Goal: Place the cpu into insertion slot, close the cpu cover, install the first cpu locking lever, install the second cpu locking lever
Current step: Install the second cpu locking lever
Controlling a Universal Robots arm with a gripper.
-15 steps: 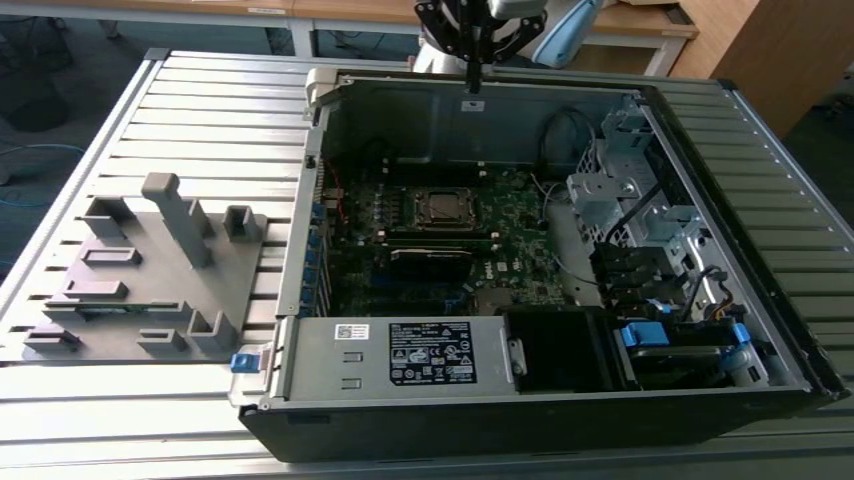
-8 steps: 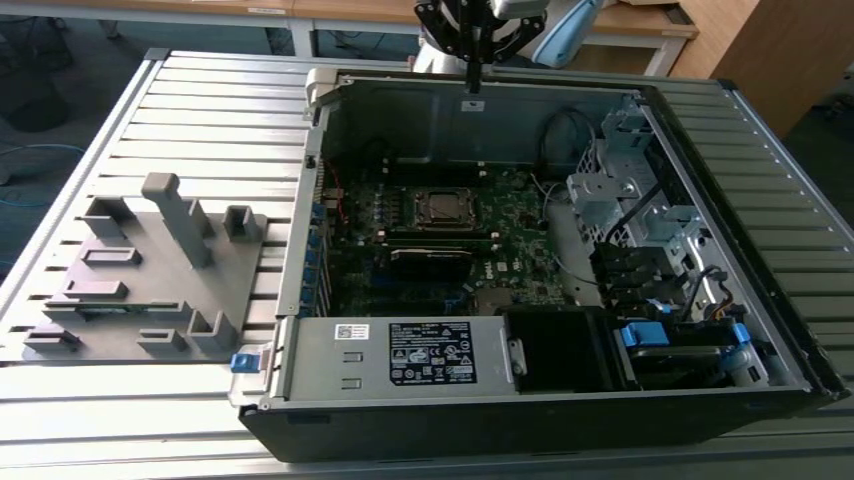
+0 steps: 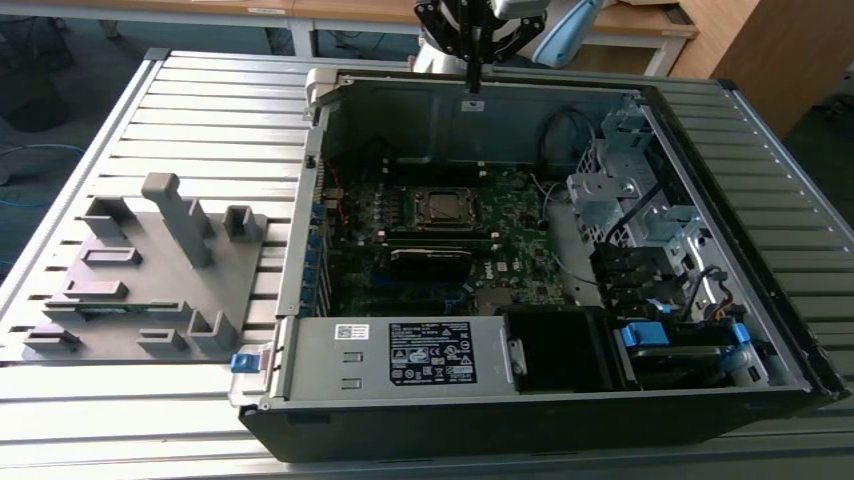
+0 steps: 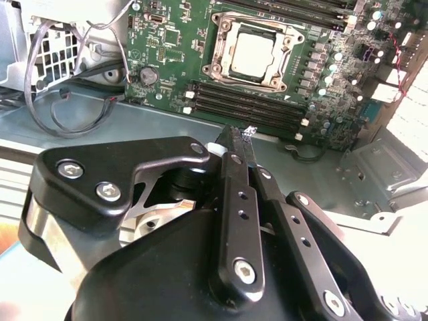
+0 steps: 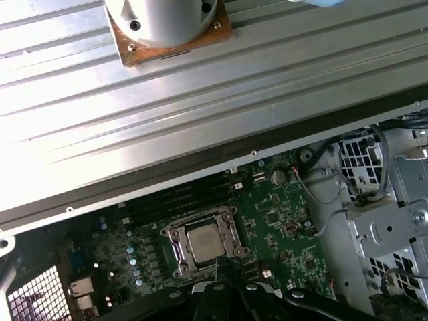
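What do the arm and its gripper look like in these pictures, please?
The gripper is matte black: two long, slim fingers built from flat linkage bars with small holes and silver hex-head bolts, hinged to a rounded black body with a silvery metal band. In the exterior view its narrow black tip hangs below a silver-grey wrist with pale blue parts.

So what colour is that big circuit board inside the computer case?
Green. The motherboard shows this best in the second wrist view, with the silvery cpu on it.
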